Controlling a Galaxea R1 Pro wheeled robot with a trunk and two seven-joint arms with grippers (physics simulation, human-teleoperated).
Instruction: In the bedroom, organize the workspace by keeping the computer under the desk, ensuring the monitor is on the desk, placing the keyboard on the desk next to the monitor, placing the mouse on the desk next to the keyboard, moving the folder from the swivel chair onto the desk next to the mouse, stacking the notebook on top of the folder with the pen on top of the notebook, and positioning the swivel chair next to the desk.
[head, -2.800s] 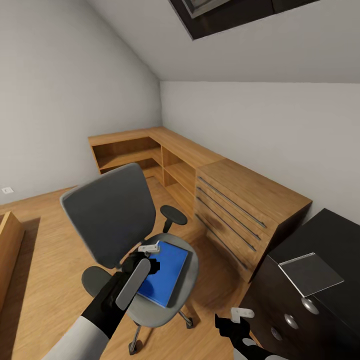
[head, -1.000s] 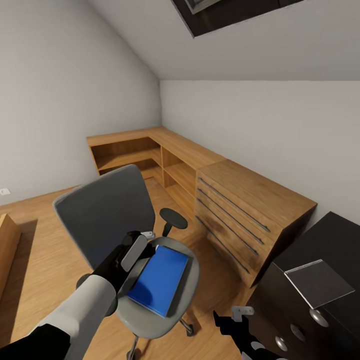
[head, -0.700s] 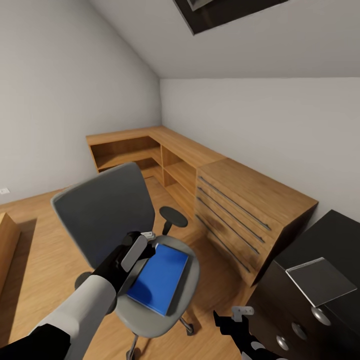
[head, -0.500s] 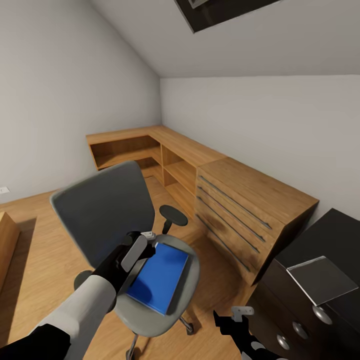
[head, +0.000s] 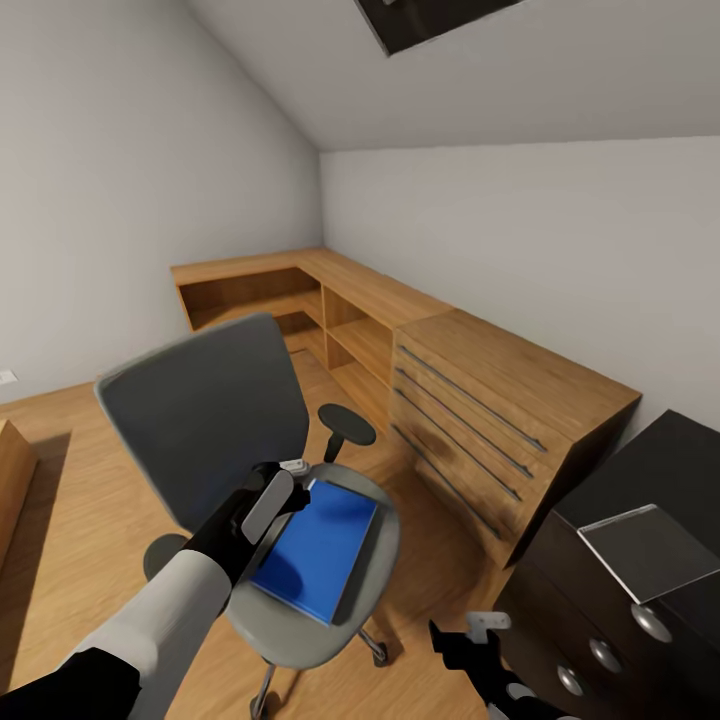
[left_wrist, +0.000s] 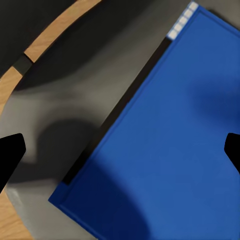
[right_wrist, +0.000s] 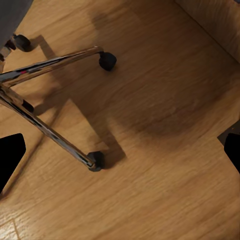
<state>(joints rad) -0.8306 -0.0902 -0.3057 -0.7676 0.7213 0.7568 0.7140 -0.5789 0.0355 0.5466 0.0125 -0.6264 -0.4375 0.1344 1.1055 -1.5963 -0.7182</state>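
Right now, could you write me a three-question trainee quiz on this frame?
1. True or false: the folder lies on the swivel chair seat.
2. Which tool hovers over the folder: A) left tool B) right tool
3. Fill in: in the right wrist view, the right tool looks down at the chair's chrome legs and the wooden ____.

Key: 1 true; 2 A; 3 floor.

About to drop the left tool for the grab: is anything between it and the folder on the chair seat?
Nothing visible. The left tool hangs open over the folder, which lies flat and bare on the swivel chair seat. In the left wrist view the folder fills only part of the gap between both fingertips, unobstructed.
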